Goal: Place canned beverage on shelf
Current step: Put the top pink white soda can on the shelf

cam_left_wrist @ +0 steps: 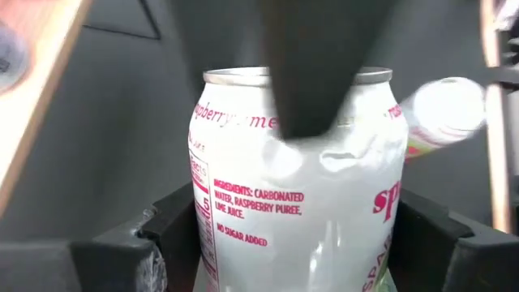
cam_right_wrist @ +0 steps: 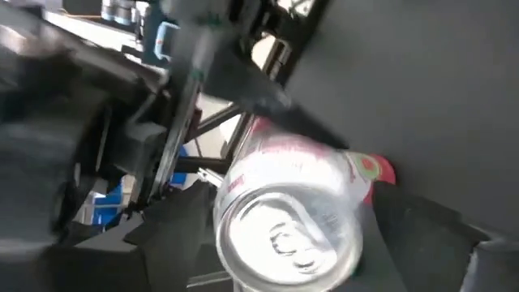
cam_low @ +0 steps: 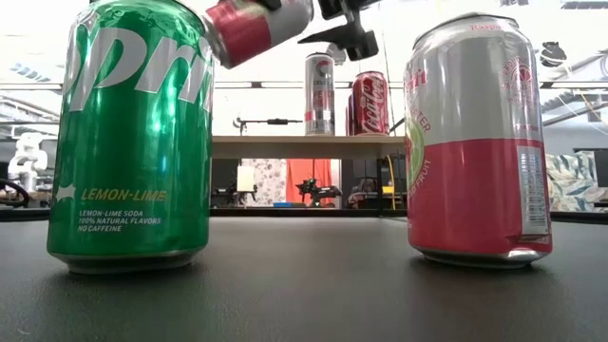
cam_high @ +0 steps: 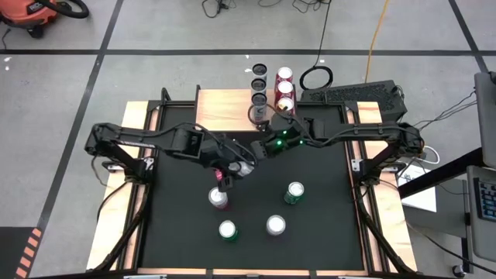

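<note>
A white and pink raspberry-lime can (cam_high: 243,161) hangs tilted above the middle of the black table, between my two grippers. My left gripper (cam_high: 232,167) comes from the table's left and is shut on it (cam_left_wrist: 300,195). My right gripper (cam_high: 257,150) comes from the right and is shut on the can's lid end (cam_right_wrist: 288,231). In the low view the can (cam_low: 255,28) slants with its pink bottom down toward the left. The shelf (cam_high: 225,108), a light wood plank on black legs (cam_low: 304,145), stands at the far edge and carries several cans (cam_high: 285,87). My left gripper pinches the can's lower body (cam_left_wrist: 207,235) between its two fingers, one on each side of the wall. The can is lifted clear of the table and tilted. My right gripper has the can's lid end (cam_right_wrist: 243,195) between its two fingers, coming from the table's right along the can. One finger (cam_left_wrist: 324,73) lies over the can's upper wall.
Several cans stand on the table near the front: a pink and white one (cam_high: 219,198) right below my left gripper, a green one (cam_high: 227,231), a white one (cam_high: 276,225) and another green one (cam_high: 294,192). The table has wooden side rails (cam_high: 116,225).
</note>
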`<state>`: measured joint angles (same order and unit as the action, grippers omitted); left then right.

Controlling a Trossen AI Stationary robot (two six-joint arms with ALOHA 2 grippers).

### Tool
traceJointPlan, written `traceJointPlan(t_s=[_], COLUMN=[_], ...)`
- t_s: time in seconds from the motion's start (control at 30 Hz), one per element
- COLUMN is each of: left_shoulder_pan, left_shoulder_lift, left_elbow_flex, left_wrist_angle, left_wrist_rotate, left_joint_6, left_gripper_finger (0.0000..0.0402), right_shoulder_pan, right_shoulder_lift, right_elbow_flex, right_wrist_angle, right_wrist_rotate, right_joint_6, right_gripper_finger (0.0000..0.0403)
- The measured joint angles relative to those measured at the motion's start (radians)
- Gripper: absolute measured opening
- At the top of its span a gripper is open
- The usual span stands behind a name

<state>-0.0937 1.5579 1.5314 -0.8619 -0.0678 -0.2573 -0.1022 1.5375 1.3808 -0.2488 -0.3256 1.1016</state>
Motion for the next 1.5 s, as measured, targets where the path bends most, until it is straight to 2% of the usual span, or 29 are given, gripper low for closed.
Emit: traceJointPlan(t_s=[0.13,0.5,0.77,0.93,1.13,1.27,1.5], left_shoulder_pan=[0.0,0.004,0.004,0.035,0.079,0.095,0.095], left_shoulder_lift=[-0.04,-0.137,-0.233,-0.275,-0.283,-0.283,-0.276], left_elbow_flex=[0.0,0.0,0.0,0.0,0.0,0.0,0.0], left_wrist_angle=[0.022,0.126,0.341,0.487,0.653,0.741,0.777], left_wrist_rotate=[0.018,0.028,0.028,-0.015,-0.039,-0.038,-0.044], left_joint_6=[0.0,0.001,-0.025,-0.025,-0.024,-0.025,-0.025], left_gripper_finger=[0.0288,0.0288,0.0288,0.0288,0.0288,0.0288,0.0288], right_shoulder_pan=[-0.004,-0.007,0.04,0.084,0.122,0.132,0.138], right_shoulder_lift=[-0.046,-0.2,-0.235,-0.216,-0.182,-0.167,-0.167], right_elbow_flex=[0.0,0.0,0.0,0.0,0.0,0.0,0.0], right_wrist_angle=[0.006,-0.005,-0.002,0.036,0.266,0.361,0.402], right_wrist_rotate=[0.011,0.037,0.043,0.164,0.309,0.378,0.438], right_joint_6=[-0.058,-0.359,-0.527,-0.582,-0.614,-0.633,-0.676], right_gripper_finger=[0.0328,0.0329,0.0314,0.0318,0.0339,0.0356,0.0379])
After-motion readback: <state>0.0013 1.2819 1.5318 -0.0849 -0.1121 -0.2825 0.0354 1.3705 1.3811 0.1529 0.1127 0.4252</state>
